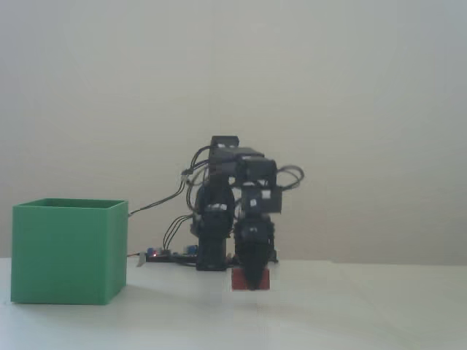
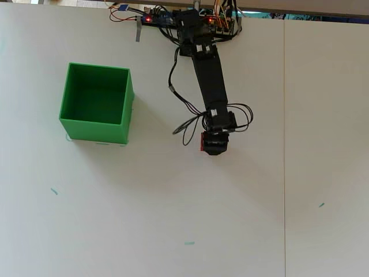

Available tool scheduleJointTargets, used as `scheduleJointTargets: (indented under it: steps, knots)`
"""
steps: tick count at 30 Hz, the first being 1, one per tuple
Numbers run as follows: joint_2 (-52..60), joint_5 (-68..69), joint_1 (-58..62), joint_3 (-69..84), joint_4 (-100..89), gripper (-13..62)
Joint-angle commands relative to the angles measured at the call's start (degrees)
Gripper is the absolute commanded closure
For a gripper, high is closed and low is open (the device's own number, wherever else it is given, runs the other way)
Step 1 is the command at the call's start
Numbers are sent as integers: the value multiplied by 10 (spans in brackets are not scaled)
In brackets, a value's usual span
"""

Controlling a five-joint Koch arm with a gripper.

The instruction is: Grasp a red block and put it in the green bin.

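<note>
In the fixed view the small red block [image 1: 238, 279] hangs a little above the white table, with my gripper [image 1: 252, 284] shut on it and its dark fingers pointing straight down over the block's front. From overhead only a red sliver of the block [image 2: 202, 141] shows at the left of the gripper [image 2: 214, 146]. The green bin [image 1: 66, 251] stands on the table well to the left. Overhead, the bin [image 2: 95, 131] is open-topped and its inside looks bare.
The arm's base with a circuit board [image 2: 155, 19] and loose cables [image 2: 183, 124] sits at the table's far edge. A seam [image 2: 284, 173] runs down the table to the right of the arm. Small teal marks [image 2: 53, 191] dot the near side.
</note>
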Motion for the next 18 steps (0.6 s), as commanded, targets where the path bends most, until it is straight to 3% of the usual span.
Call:
scheduleJointTargets:
  steps: [1,8,11,18]
  knots:
    - [125,-3,13,-26,8,458]
    - [326,-36,76,-64,22,458]
    - [408,-100,169,-63,22,458]
    - [475,-278,357,47,-33,458]
